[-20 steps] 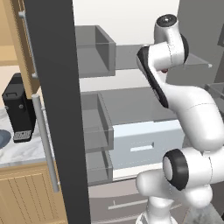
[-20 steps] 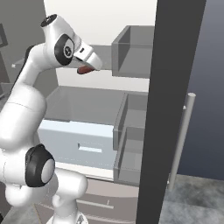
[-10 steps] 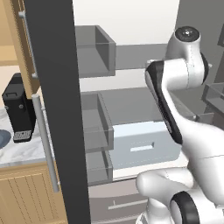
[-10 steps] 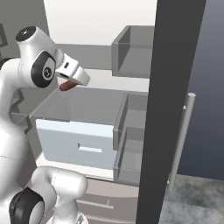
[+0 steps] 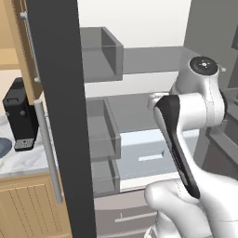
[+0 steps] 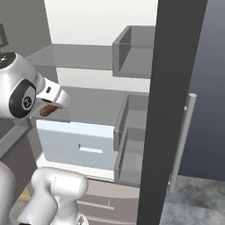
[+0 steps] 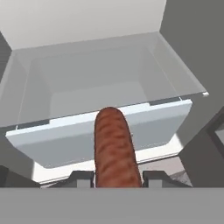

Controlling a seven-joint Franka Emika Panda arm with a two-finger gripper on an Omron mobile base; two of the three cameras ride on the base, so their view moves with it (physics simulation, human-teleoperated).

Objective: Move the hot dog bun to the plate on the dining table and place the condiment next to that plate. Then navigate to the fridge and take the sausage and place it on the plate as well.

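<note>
I am at the tall grey stainless-steel fridge (image 5: 56,93), its doors swung open, and my two-finger gripper (image 7: 116,178) is clamped on the reddish-brown mottled sausage (image 7: 114,148), which juts forward from between my dark finger tips; from the right base camera it shows as a red-brown stub (image 6: 48,110) just under my wrist. So I judge the fetching half of the last step done: the sausage is out and in my grasp, hanging above the pale blue-white fridge drawer (image 7: 100,127), which stands shut. What is left, as I judge it, is carrying the sausage to the plate; neither the plate nor the dining table is before me here. Around me are grey shelves and door bins (image 6: 132,52). The dark open door (image 6: 171,110) to my right and the other to my left hem in my way back. A black coffee machine (image 5: 21,116) sits on the marble counter beyond the left door
</note>
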